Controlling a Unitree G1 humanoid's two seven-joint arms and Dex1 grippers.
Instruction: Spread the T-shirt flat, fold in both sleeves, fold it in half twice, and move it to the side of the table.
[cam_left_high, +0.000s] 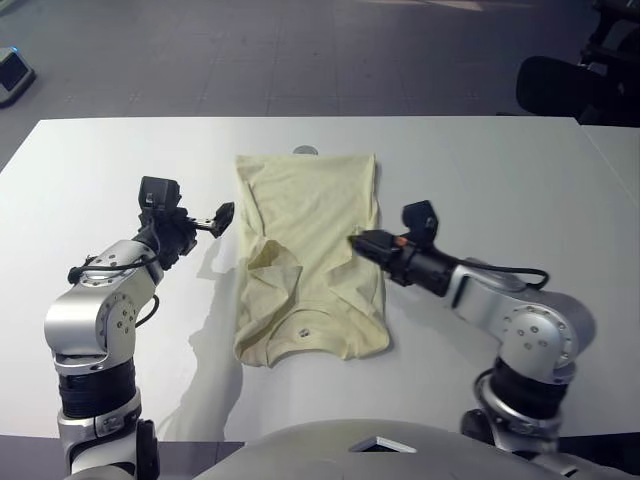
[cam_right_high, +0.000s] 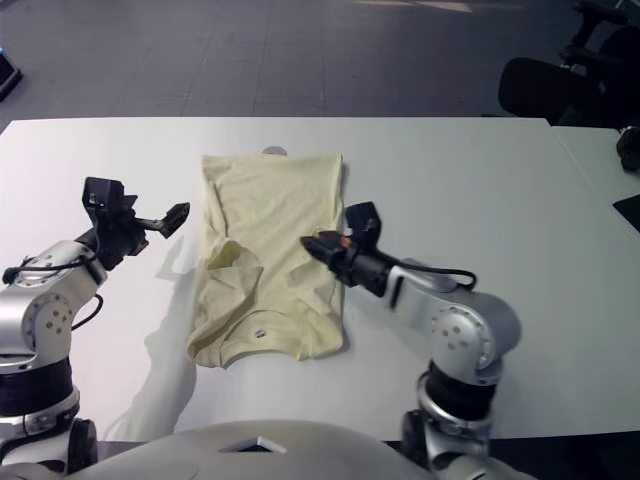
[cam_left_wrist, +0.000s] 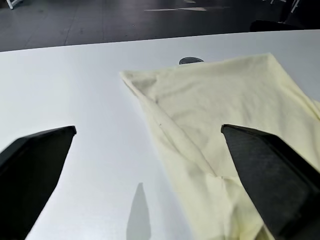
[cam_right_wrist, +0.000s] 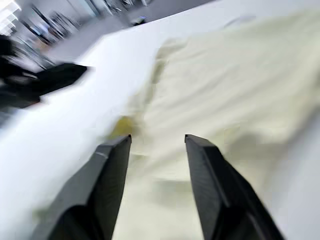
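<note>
Around the middle of the white surface (cam_left_high: 500, 180) lies the pale yellow cotton T-shirt (cam_left_high: 310, 210), collar toward the near edge. Its far hem half hides a small round grey thing (cam_left_high: 305, 151), too small to identify. The left claw (cam_left_wrist: 149, 129) gapes wide and empty beside the shirt's left edge. The right claw (cam_right_wrist: 157, 137), fingers moderately parted, hovers over the shirt's right edge; contact is unclear. Beyond the far edge are a grey floor (cam_left_high: 300, 50) and a black chair (cam_left_high: 560, 85).

The white table (cam_left_high: 500, 170) is viewed from head height, forward and downward, in both eye views; the whole scene is shared, slightly offset sideways. The T-shirt (cam_left_wrist: 220, 100) is seen low and close from the left wrist, framed by the left gripper (cam_left_wrist: 149, 131), and closer still past the right gripper (cam_right_wrist: 158, 139).
</note>
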